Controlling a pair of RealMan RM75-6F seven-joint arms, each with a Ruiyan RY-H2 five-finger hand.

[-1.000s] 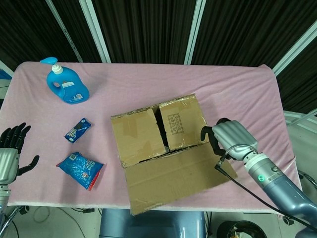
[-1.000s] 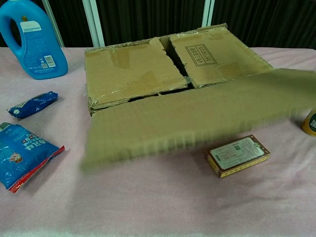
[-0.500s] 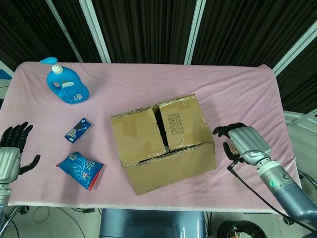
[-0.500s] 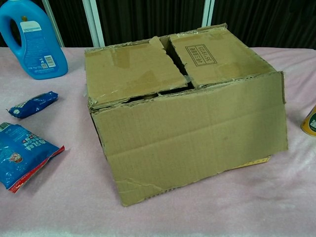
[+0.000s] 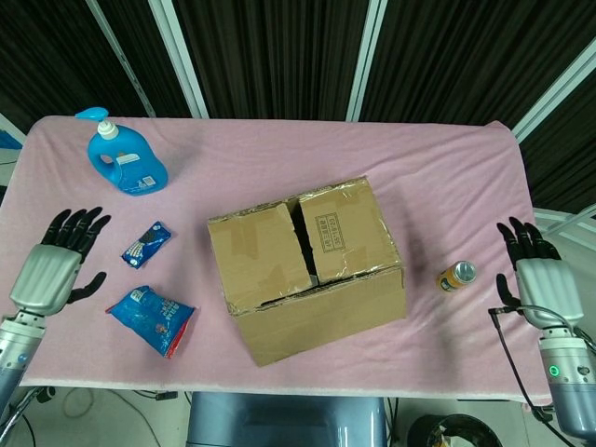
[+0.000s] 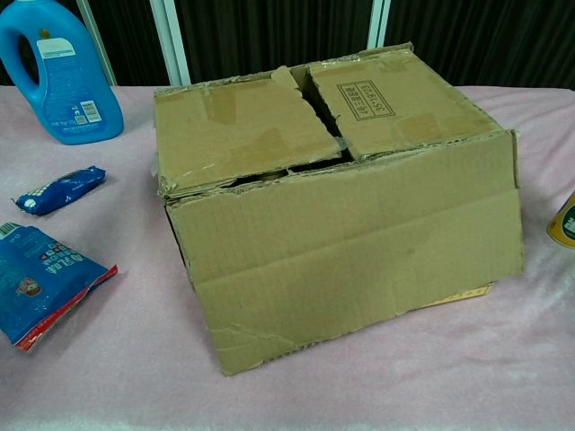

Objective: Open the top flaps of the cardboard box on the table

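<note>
The cardboard box (image 5: 305, 270) sits in the middle of the bench (image 5: 279, 158), which has a pink cloth on it. Two top flaps (image 5: 296, 240) lie flat and shut on the box, with a dark crack between them. The long front flap (image 6: 350, 256) hangs down over the near side of the box. A small corner of something flat peeks out under it at the 5 o'clock side in the chest view.

The left hand (image 5: 56, 270) is at 9 o'clock from the box, well apart from it. Its fingers are spread wide and it holds nothing. The right hand (image 5: 538, 279) is at 3 o'clock, also well apart, with fingers spread wide and nothing in it.

A blue bottle (image 5: 126, 160) with a pump stands at 10 o'clock. A small blue snack pack (image 5: 147, 244) lies at 9 o'clock, and a bigger blue bag (image 5: 151, 318) lies at 8 o'clock. A small can (image 5: 456, 277) stands between the box and the right hand.
</note>
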